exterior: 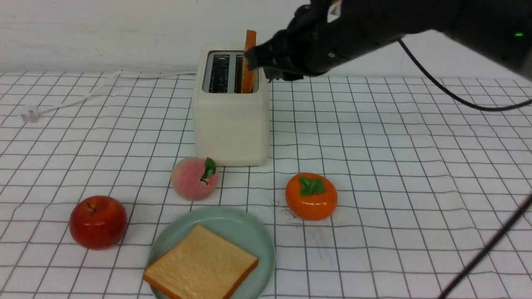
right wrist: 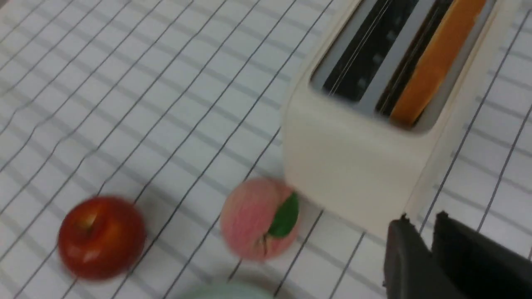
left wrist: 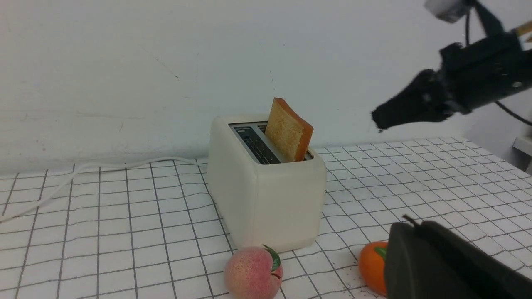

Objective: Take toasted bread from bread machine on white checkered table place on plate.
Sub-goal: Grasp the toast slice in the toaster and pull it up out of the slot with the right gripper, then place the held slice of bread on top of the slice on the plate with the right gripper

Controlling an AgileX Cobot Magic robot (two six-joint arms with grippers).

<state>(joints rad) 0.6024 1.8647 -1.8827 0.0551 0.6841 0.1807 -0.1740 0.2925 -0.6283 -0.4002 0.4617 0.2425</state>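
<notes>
Front view: right hand [exterior: 254, 59], narrowly parted, empty, is hovering by the toasted bread [exterior: 250, 38], risking bumping rather than straddling it.

The toaster [exterior: 230, 124] is showing a smooth, matt cream shell, plastic-looking, with dark metal slots [exterior: 220, 72]. The tablecloth [exterior: 395, 166] is lying slightly wrinkled. The toast [exterior: 201, 263] is showing a rough, porous face; the plate [exterior: 245, 228] is looking smooth. The apple [exterior: 97, 222] and persimmon [exterior: 311, 197] are gleaming glossy; the peach [exterior: 193, 178] is looking matt, fuzzy.
</notes>
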